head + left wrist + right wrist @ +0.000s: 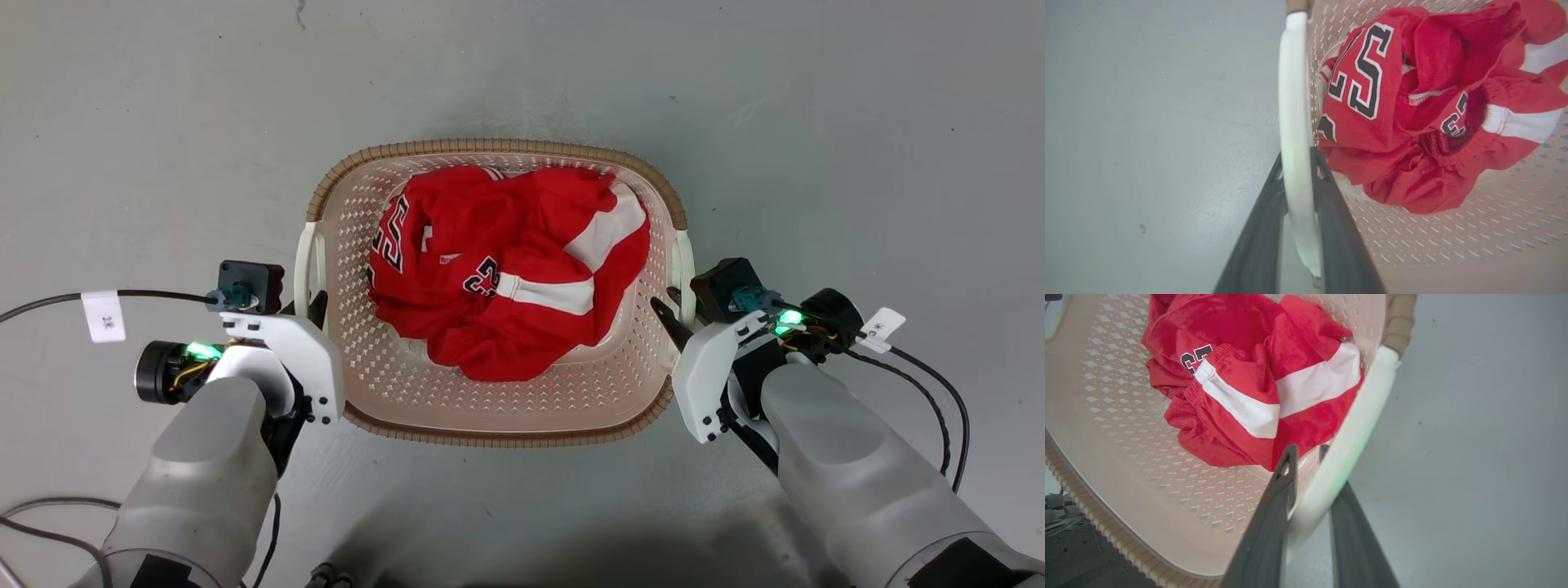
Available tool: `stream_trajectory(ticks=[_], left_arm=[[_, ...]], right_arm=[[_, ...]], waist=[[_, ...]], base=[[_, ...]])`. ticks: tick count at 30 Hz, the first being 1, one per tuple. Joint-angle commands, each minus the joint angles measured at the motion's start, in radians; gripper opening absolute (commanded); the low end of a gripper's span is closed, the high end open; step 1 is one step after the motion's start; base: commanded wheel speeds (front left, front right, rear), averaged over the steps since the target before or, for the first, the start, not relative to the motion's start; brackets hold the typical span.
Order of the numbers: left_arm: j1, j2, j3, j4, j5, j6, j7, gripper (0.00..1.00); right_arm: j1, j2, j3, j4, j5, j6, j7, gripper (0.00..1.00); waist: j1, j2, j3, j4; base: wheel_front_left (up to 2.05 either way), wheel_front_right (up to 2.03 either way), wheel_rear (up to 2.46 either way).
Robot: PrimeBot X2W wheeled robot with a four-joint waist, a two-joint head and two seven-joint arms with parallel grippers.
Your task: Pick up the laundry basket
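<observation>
The laundry basket (522, 404) is cream with perforated walls and a brown woven-look rim, and it sits centred on the grey floor below me. A crumpled red and white jersey (506, 261) lies inside it. My left gripper (314, 304) is at the basket's white left handle (304, 261). In the left wrist view its fingers (1327, 192) press both sides of that handle (1292, 102), shut on it. My right gripper (668, 314) is at the right handle (684, 269). In the right wrist view this gripper (1308, 451) clamps the white handle (1363, 412).
Bare grey floor (163, 122) surrounds the basket. Black cables (49, 302) trail from my left wrist and my right wrist (939, 384). Dark cables and clutter (1061, 522) lie beyond the basket's near rim in the right wrist view.
</observation>
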Motion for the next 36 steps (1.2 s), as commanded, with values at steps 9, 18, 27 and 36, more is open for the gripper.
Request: stream_trajectory(ticks=[9,18,27,36], left_arm=[[0.012,-0.004,-0.064,-0.003,-0.064,0.001,0.019,0.00],[0.053,-0.001,-0.120,-0.020,-0.129,0.001,0.074,0.00],[0.106,0.008,-0.183,-0.047,-0.202,0.001,0.144,0.00],[0.141,0.032,-0.248,-0.069,-0.271,0.001,0.236,0.00]], right_arm=[[0.000,-0.001,0.038,0.006,0.031,-0.001,0.010,0.00],[0.033,-0.001,0.083,0.000,0.078,-0.001,0.050,0.00],[0.079,0.000,0.137,-0.002,0.143,-0.001,0.108,0.00],[0.115,0.000,0.195,0.003,0.214,-0.001,0.175,0.00]], waist=[[0.0000,0.0000,-0.043,0.002],[0.0000,0.0000,-0.135,-0.008],[0.0000,0.0000,-0.249,-0.023],[0.0000,0.0000,-0.371,-0.050]], base=[[0.00,0.00,0.00],[0.00,0.00,0.00],[0.00,0.00,0.00],[0.00,0.00,0.00]])
